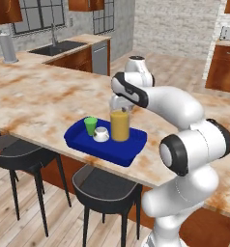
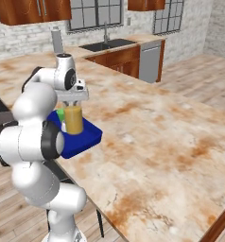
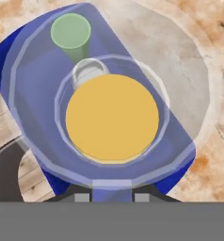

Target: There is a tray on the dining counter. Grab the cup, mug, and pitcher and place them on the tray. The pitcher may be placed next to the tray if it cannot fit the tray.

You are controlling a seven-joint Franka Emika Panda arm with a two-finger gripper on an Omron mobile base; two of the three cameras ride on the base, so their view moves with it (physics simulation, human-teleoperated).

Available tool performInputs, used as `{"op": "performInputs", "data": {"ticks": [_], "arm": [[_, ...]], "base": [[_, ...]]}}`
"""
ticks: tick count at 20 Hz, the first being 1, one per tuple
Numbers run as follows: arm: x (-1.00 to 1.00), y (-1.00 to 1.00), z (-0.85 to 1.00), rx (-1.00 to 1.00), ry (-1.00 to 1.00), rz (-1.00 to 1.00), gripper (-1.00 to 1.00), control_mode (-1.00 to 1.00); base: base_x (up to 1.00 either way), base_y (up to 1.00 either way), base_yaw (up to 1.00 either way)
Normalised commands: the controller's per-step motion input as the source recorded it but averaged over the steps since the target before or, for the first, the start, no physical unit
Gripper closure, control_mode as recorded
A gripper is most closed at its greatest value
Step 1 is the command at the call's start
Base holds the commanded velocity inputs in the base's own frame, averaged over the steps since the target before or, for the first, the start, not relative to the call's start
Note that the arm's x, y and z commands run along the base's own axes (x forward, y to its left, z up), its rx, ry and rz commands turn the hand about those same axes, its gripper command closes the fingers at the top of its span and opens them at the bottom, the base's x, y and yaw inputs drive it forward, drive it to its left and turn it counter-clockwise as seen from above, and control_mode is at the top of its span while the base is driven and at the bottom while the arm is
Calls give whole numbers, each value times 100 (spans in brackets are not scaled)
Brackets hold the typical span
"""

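End effector (image 1: pixel 120 103) is gripping pitcher (image 1: pixel 120 124) rim from directly above, pitcher hanging/standing upright w/ long axis vertical over blue tray (image 1: pixel 78 140) on worktop (image 1: pixel 39 96), just beside mug (image 1: pixel 101 134) & cup (image 1: pixel 91 125), so it's needing a straight-down release.

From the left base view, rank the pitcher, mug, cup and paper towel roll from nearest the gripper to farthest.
Gripper:
1. pitcher, directly under it, on the tray
2. mug, just left of the pitcher
3. cup, beyond the mug, nearer the tray's left end
4. paper towel roll, far back left
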Motion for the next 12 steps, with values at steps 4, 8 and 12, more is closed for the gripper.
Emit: {"op": "performInputs", "data": {"ticks": [4, 8, 12], "arm": [[27, 2, -31, 0, 0, 0, 100, -100], [18, 0, -29, 2, 0, 0, 100, -100], [4, 0, -25, 1, 0, 0, 100, -100]], "base": [[0, 0, 0], [0, 0, 0], [0, 0, 0]]}}
